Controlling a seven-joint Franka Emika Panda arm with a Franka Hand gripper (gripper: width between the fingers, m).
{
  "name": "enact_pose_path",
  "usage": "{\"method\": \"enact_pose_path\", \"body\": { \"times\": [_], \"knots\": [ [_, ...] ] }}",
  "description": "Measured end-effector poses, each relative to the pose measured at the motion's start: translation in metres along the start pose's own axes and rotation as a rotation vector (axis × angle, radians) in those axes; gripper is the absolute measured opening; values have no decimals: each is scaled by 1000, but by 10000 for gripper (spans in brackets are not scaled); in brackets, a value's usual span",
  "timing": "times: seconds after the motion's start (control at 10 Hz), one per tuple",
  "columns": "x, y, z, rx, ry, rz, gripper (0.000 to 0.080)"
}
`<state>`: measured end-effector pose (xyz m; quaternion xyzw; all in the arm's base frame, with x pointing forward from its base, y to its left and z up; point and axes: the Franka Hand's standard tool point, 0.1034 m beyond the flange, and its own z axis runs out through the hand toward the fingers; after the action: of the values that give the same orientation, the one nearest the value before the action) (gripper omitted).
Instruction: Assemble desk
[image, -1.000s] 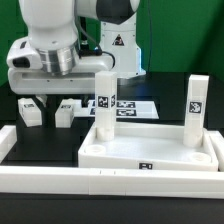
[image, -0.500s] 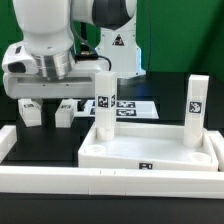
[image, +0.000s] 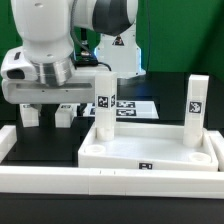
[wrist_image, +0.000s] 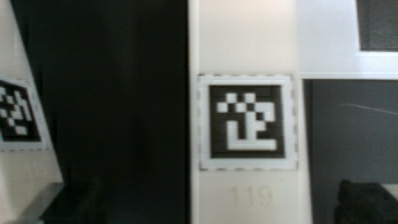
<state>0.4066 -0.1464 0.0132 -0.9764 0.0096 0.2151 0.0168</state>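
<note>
Near the desk's (image: 40, 148) edge on the exterior view's left, a loose leg (image: 30, 114) and a second loose leg (image: 65, 114) lie side by side, not yet fitted. The claw (image: 48, 104) hangs just above them, spread fully wide and holding nothing. The wrist view shows a tagged leg (wrist_image: 240, 50) directly beneath it. Further right, toward the desk's front edge, sits the tabletop (image: 150, 152), with one upright leg (image: 103, 105) at its back-left corner and another upright leg (image: 196, 108) at its back-right. I judge the job about half done: two legs appear seated, and two remain.
</note>
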Motion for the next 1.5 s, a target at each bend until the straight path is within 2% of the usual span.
{"method": "enact_pose_path", "body": {
  "times": [0.3, 0.6, 0.7, 0.9, 1.2, 1.3, 1.5],
  "knots": [
    [0, 9, -1, 5, 6, -12, 649],
    [0, 7, -1, 6, 4, -12, 649],
    [-6, 6, -4, 28, -35, -5, 649],
    [-7, 4, -18, 59, -96, 5, 649],
    [-6, 4, -18, 59, -106, 2, 649],
    [-16, -1, -17, 90, -209, 23, 649],
    [-12, 0, -24, 121, -348, 24, 649]
  ]
}}
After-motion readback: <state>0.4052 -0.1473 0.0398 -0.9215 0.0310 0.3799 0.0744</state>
